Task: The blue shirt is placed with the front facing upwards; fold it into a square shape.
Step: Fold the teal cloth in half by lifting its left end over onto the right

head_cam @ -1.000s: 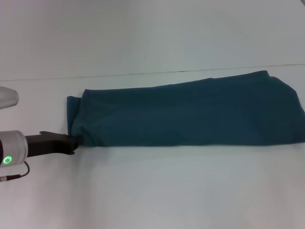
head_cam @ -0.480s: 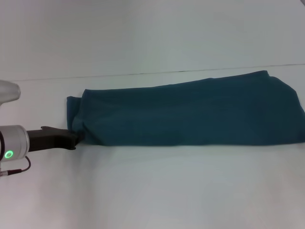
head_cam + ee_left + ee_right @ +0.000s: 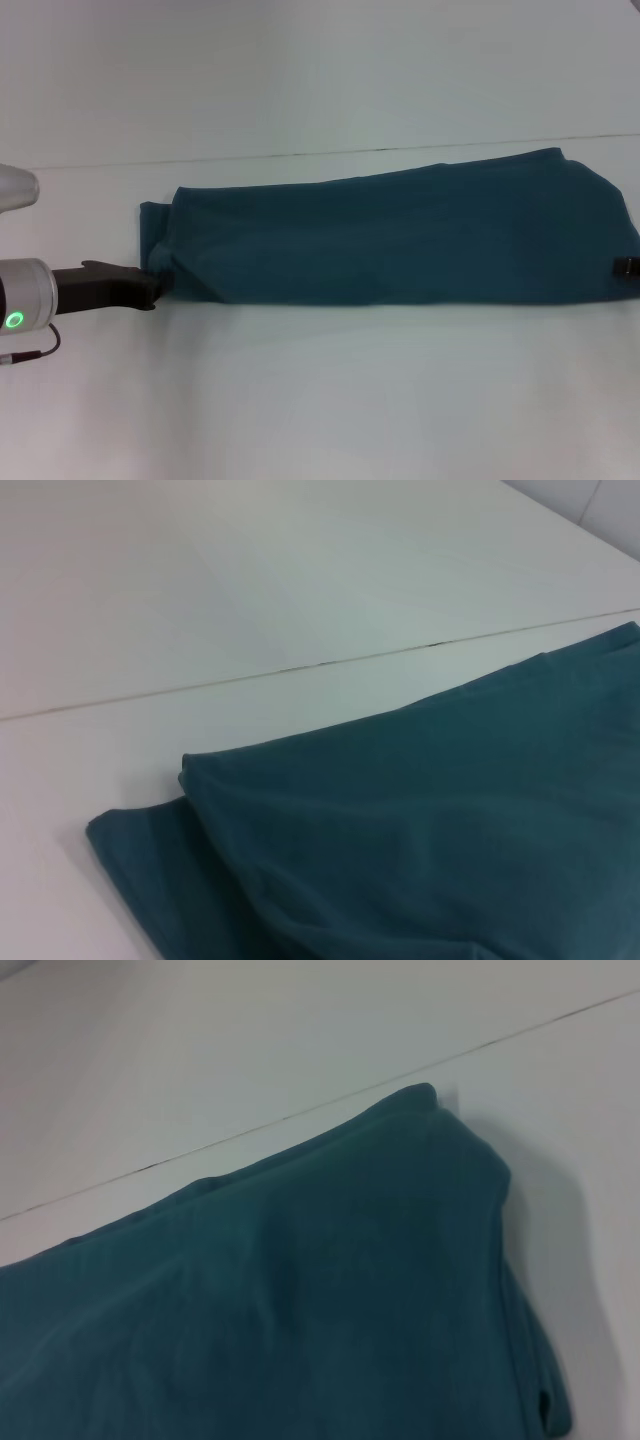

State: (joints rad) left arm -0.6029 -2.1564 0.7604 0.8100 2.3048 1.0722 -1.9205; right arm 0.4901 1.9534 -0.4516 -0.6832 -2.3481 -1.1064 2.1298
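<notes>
1. The left arm reaches in low from the left edge of the head view, its silver wrist ring showing a green light and its dark left gripper stretched nearly level over the white desk.
2. The gripper's tip meets the near left corner of the blue shirt. The jaws are clamped on the cloth, though the tip merges with the dark fabric.
3. The shirt lies folded into a long band across the desk, from just right of the left gripper out to the right edge of the picture. A narrower lower layer sticks out at its left end.
4. The right gripper shows only as a small dark piece at the right edge, touching the shirt's right end. The state of its jaws cannot be told.
5. Both wrist views show only shirt fabric and desk, no fingers. No lettering or collar is visible.
</notes>
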